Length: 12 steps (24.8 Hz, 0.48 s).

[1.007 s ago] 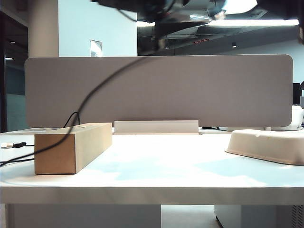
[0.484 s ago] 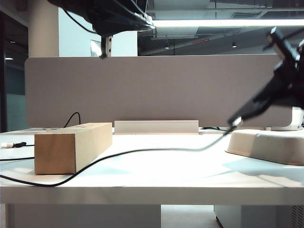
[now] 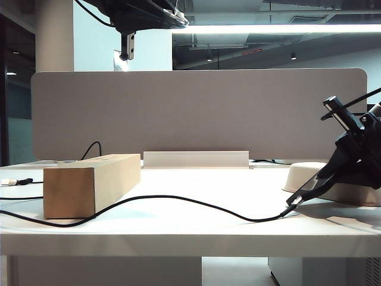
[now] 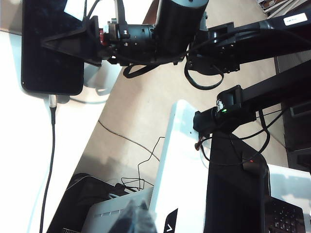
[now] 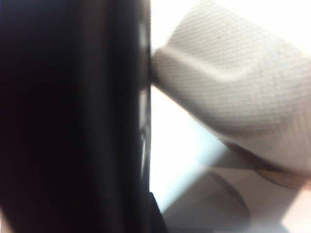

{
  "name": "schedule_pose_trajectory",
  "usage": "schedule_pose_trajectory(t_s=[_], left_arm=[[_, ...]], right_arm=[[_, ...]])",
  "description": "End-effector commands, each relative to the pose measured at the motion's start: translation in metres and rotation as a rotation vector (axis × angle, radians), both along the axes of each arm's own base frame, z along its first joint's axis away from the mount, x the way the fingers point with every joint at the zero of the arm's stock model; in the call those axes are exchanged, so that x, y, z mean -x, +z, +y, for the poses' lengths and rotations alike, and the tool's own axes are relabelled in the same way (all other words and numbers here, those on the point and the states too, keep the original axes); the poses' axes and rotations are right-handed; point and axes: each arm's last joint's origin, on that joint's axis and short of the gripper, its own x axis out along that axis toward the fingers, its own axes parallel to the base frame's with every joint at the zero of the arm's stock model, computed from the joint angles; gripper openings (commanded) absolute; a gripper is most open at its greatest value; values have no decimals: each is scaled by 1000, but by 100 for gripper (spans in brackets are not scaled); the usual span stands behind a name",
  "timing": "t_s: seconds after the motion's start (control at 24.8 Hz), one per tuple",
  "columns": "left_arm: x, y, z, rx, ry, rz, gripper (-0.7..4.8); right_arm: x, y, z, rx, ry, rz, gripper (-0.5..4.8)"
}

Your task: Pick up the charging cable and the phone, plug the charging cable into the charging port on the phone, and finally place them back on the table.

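The right gripper point(image 3: 351, 156), low at the table's point(image 3: 196, 223) right end, pinches the phone point(image 4: 51, 48) with the cable point(image 3: 178, 199) plugged into its lower edge, while the left gripper point(image 3: 127, 46), pressed together and empty, hangs high above the box point(image 3: 89, 185).

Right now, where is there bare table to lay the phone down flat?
Barest: the table between the cardboard box and the cream tray, behind the charging cable. Crowded at right, where the right gripper, shut on the phone, hangs low by the tray. The left gripper is shut, high up.
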Motion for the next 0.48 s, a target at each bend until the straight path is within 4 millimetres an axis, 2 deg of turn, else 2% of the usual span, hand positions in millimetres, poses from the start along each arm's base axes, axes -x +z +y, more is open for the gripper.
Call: schedule_pose_trajectory(t_s=[0.04, 0.12, 0.28, 0.48], left_arm=[[1, 3, 1, 9, -3, -14, -6], [1, 3, 1, 8, -3, -14, -6], [2, 3, 1, 6, -3, -8, -6], [2, 3, 1, 6, -3, -8, -6]], right_arm=[[-2, 2, -1, 10, -27, -18, -8], [-1, 2, -1, 11, -29, -12, 10], [0, -2, -1, 22, -38, 26, 81], [3, -7, -2, 40, -54, 86, 99]])
